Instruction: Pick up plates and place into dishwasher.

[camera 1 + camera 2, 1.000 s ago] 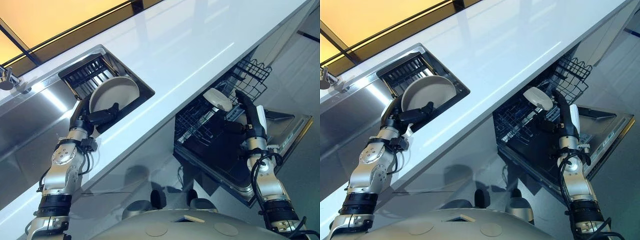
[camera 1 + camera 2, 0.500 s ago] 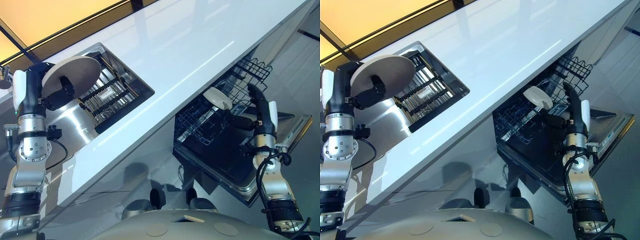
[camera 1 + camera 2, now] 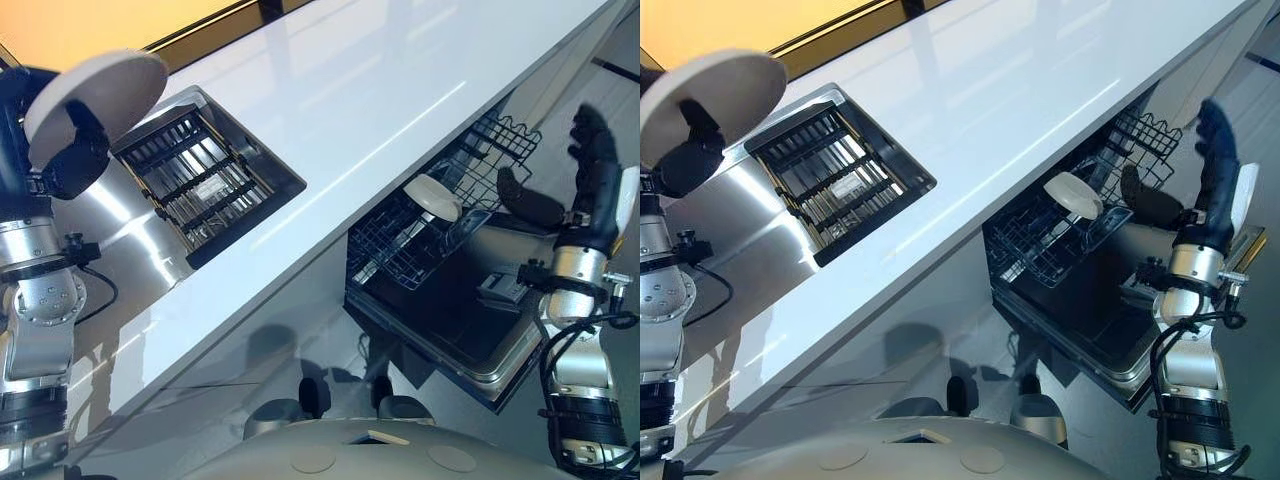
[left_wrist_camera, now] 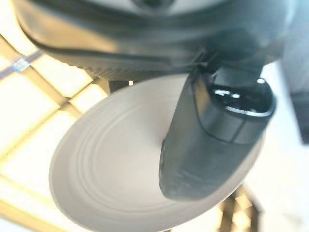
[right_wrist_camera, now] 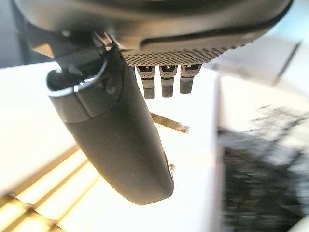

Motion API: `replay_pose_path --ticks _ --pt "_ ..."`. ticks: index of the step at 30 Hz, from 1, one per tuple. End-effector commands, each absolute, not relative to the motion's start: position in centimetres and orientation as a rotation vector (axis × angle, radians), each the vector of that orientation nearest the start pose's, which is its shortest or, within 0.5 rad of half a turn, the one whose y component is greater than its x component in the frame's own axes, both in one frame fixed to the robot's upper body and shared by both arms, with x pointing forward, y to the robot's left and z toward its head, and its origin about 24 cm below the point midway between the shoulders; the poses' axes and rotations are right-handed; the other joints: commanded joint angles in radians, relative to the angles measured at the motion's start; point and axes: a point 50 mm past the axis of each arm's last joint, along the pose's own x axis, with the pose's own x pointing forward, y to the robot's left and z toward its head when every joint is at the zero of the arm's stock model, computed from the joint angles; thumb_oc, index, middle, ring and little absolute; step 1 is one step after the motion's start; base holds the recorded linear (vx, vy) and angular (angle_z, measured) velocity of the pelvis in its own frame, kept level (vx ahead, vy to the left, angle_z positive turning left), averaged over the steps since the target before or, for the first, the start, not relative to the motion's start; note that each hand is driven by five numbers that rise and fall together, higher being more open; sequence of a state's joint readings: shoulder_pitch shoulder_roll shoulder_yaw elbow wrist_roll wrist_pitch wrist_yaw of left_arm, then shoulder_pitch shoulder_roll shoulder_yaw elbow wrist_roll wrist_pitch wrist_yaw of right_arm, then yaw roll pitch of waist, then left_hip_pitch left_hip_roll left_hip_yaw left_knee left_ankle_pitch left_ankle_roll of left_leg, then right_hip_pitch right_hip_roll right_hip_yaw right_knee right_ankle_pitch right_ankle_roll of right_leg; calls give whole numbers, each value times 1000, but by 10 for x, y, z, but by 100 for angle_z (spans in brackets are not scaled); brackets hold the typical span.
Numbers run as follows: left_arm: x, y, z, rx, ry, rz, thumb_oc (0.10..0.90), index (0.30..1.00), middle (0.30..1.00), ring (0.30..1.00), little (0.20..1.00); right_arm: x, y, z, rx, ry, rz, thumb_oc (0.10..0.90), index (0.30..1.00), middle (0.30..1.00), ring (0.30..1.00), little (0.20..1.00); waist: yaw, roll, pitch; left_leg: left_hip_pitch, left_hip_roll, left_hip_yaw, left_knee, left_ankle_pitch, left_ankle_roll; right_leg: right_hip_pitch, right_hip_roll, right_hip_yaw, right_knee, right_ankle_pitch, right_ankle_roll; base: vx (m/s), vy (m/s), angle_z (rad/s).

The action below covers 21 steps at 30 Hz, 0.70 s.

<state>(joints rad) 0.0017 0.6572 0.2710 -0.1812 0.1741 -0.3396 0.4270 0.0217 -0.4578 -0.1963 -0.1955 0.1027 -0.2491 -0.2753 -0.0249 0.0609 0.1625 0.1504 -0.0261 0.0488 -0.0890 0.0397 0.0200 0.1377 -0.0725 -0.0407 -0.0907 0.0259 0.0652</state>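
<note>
Since 0.5 s ago the left hand [image 3: 62,160] has carried the plate [image 3: 95,92] further up and out toward the robot's left, clear of the sink rack [image 3: 195,185]; right arm has swung outward, away from the dishwasher rack [image 3: 420,235]. Left hand is clamped on the plate, thumb [image 4: 212,140] across its ribbed face, fingers behind it, per the left wrist view. Right hand [image 3: 1212,175] is empty, fingers apart and raised, just beside the open dishwasher [image 3: 470,340]. Another plate [image 3: 432,197] already sits in that rack.

Key relation: the held plate is at far left above the sink, well apart from the dishwasher, which lies low and to the right, under the white desk [image 3: 380,90]. Right hand is much nearer the rack; left has the load. Plate is tilted, face angled down toward the hand; being round, no real long axis. Likely needs turning on edge to slot into the rack.
</note>
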Motion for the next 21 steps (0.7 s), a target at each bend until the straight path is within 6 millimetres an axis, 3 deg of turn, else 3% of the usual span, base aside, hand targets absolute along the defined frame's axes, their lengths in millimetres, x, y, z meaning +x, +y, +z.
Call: replay_pose_path --ticks 1,6,9,15,21 --pt "234 241 235 689 -1045 327 100 300 300 300 200 237 -215 216 -215 -873 37 800 900 900 900 900 -7 6 -96 1 -39 -41 18 -113 14 -53 91 -40 129 -152 -14 -32 -46 2" --pt "258 200 233 634 -1058 174 100 300 300 300 200 254 -167 217 -38 -806 361 800 900 900 900 900 -8 -3 -108 1 -35 -41 11 -109 9 -49 93 -52 123 -150 -14 -27 -38 0" --pt "269 183 233 619 -1043 119 100 300 300 300 200 259 -151 221 9 -802 420 800 900 900 900 900 -9 -6 -112 2 -31 -36 11 -108 8 -46 94 -55 123 -151 -15 -15 -35 6" --pt "281 161 223 580 -989 8 100 300 300 300 200 264 -135 228 67 -826 437 800 900 900 900 900 -8 -11 -116 7 -28 -29 11 -109 8 -36 97 -55 116 -147 -13 3 -19 4" --pt "282 146 213 563 -962 -78 100 300 300 300 200 274 -121 217 104 -699 493 800 900 900 900 900 -7 -14 -118 11 -26 -22 12 -110 7 -30 99 -52 112 -144 -12 11 2 0"
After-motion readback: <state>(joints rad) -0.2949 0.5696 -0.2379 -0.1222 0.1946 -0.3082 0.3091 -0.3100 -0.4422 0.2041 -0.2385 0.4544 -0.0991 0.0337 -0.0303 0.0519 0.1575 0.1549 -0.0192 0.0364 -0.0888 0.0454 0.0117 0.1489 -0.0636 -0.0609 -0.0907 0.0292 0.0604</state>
